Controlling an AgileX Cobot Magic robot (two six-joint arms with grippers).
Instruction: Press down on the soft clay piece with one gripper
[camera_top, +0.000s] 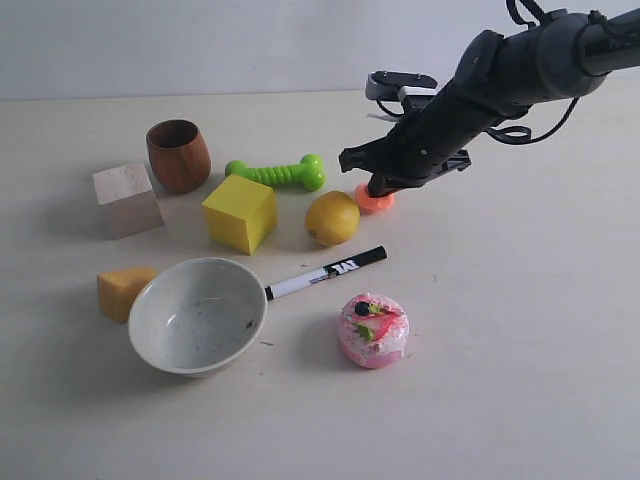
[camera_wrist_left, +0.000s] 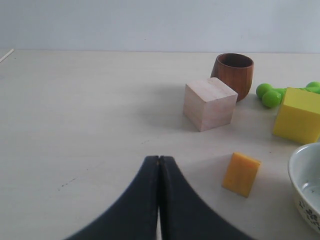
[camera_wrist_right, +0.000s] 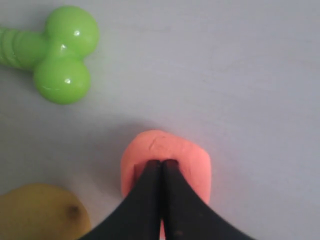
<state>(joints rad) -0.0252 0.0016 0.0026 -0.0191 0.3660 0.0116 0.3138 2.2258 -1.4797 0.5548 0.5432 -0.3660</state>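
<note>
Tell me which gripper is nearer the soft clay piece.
Right. The right gripper rests shut on top of the soft clay piece; the left gripper is far away, near the cheese wedge.

Bright, even light casts soft shadows (right wrist close-up slightly blurred).

Left pincer (camera_wrist_left: 159, 161) closed above pale table (camera_wrist_left: 75, 125); light wooden cube (camera_wrist_left: 209, 104) beside brown wooden cup (camera_wrist_left: 233, 74); orange cheese wedge (camera_wrist_left: 241, 174) nearer.

Lemon (camera_top: 332, 217) beside soft clay piece (camera_top: 380, 204), green toy (camera_top: 277, 173) near, open tabletop (camera_top: 520, 260) rightward
</note>
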